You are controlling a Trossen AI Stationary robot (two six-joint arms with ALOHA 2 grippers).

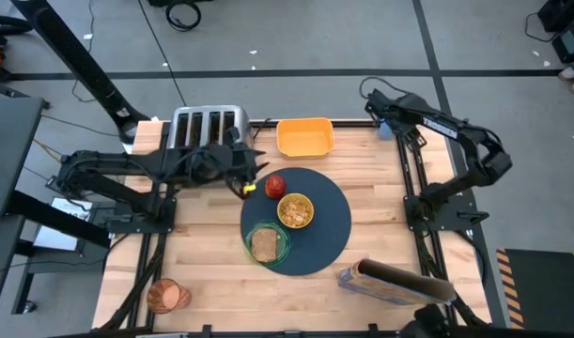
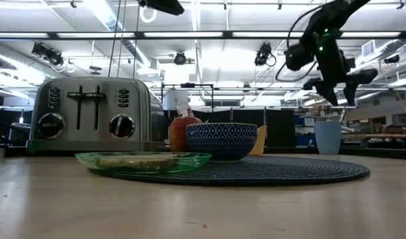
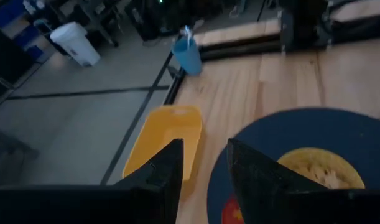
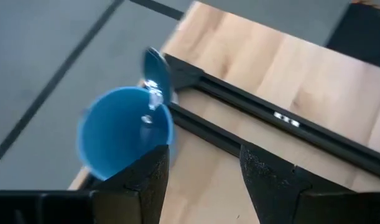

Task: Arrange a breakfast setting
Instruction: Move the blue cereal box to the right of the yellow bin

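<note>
The dark blue-grey round mat (image 1: pixel 329 235) lies mid-table. On it rest the red apple (image 1: pixel 274 185), the cereal bowl (image 1: pixel 296 209) and the green plate (image 1: pixel 279 246) with the toast slice (image 1: pixel 264 244). The amber cup (image 1: pixel 167 296) sits at the near left corner. A pale spoon (image 4: pixel 156 73) stands in a blue cup (image 4: pixel 121 134) at the far right. My left gripper (image 3: pixel 205 177) hovers open above the mat's far left edge, by the apple. My right gripper (image 4: pixel 205 186) hangs open above the blue cup, clear of it in the low view (image 2: pixel 341 93).
A silver toaster (image 1: pixel 207 127) stands at the far left. An orange tray (image 1: pixel 305 137) sits beside it, at the far edge. A box with a dark roll (image 1: pixel 395 282) lies at the near right. Bare wood shows between the mat and the amber cup.
</note>
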